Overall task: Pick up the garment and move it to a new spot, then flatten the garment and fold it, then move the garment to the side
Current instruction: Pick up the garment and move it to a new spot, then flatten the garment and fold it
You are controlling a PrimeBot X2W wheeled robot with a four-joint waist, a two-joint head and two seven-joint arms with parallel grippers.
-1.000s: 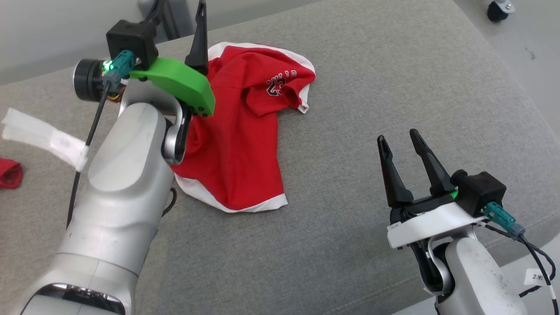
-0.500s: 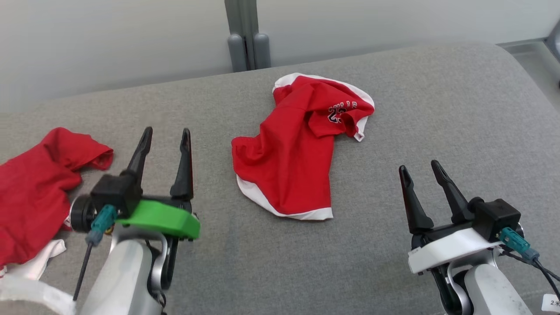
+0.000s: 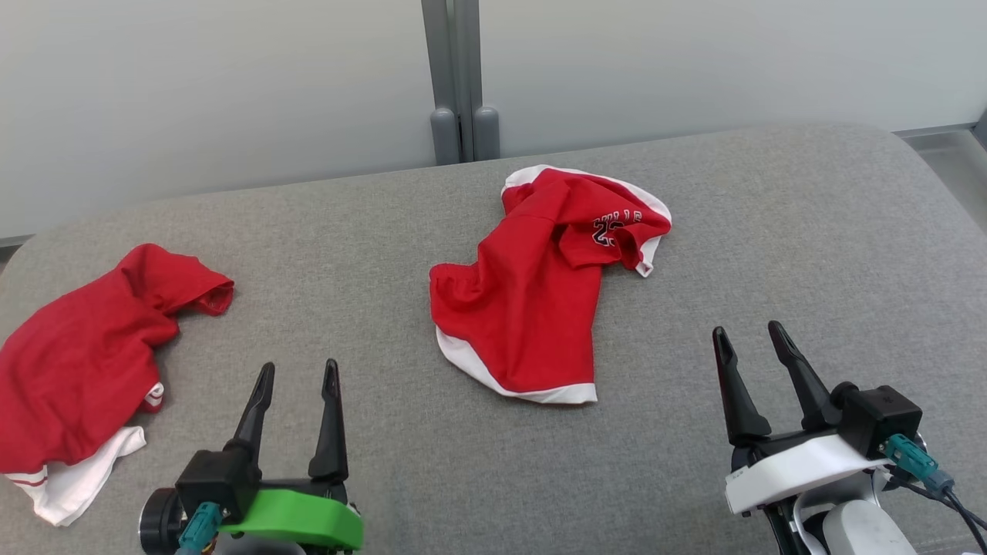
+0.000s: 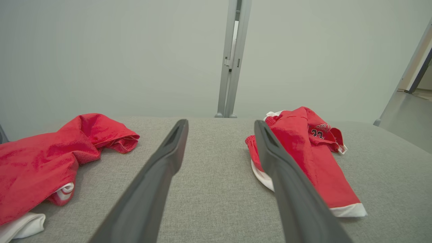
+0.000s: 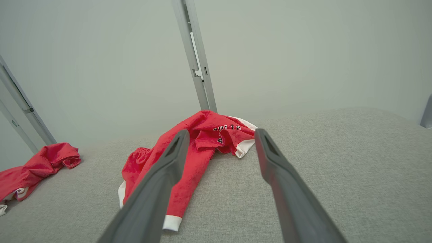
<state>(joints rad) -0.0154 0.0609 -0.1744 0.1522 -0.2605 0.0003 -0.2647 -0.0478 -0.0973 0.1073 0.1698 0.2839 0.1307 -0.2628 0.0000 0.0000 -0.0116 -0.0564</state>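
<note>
Garment [image 3: 532,308] lies crumpled ahead; left tool [image 3: 299,364] and right tool [image 3: 746,328] sit low, pointing forward, jaws spread, holding nothing.

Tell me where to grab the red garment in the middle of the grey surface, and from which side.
Probably its near white-trimmed hem: that edge lies free and facing the robot, while the far end of the red garment is bunched over itself. Come from the near side, left gripper at the hem's left corner, right gripper at its right; both are open.
</note>
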